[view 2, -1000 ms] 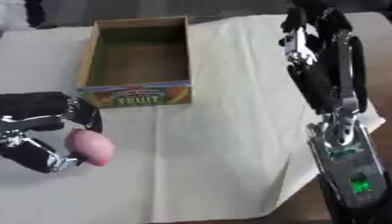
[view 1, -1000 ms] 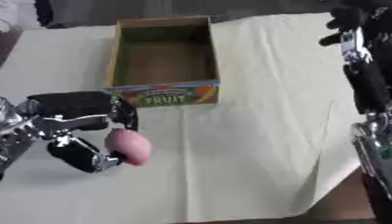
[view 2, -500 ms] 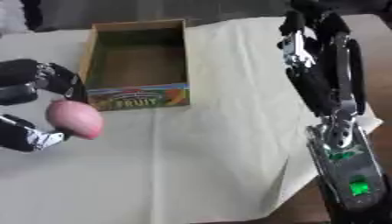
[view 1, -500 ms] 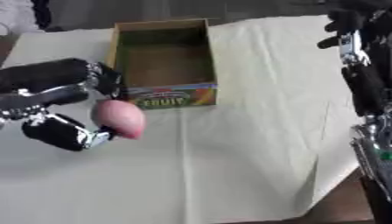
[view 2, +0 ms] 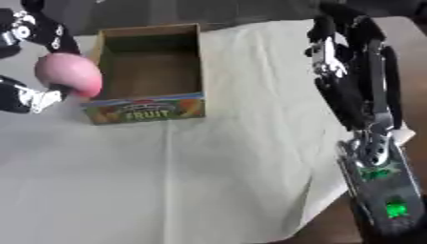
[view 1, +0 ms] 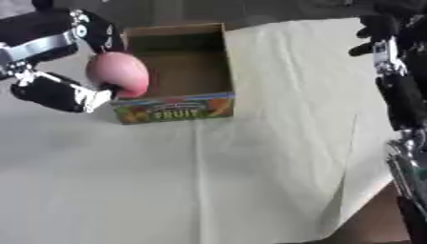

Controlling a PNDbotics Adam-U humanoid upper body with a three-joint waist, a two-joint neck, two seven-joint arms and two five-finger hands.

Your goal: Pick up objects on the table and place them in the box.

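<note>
While left hand [view 1: 63, 62] grips pink fruit [view 1: 119, 73], box [view 1: 175, 107] sits empty.

Box [view 1: 175, 109] open-topped; its near-left wall doesn't block entry.

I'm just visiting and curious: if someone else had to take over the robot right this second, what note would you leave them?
Left hand: shut on the pink rounded fruit-like object, held at the left wall of the cardboard box printed FRUIT.
Right hand: raised at the right, over the pale tablecloth, holding nothing; its fingers are open.
Done: object picked up.
Left: move it over the box's opening and release it.
</note>
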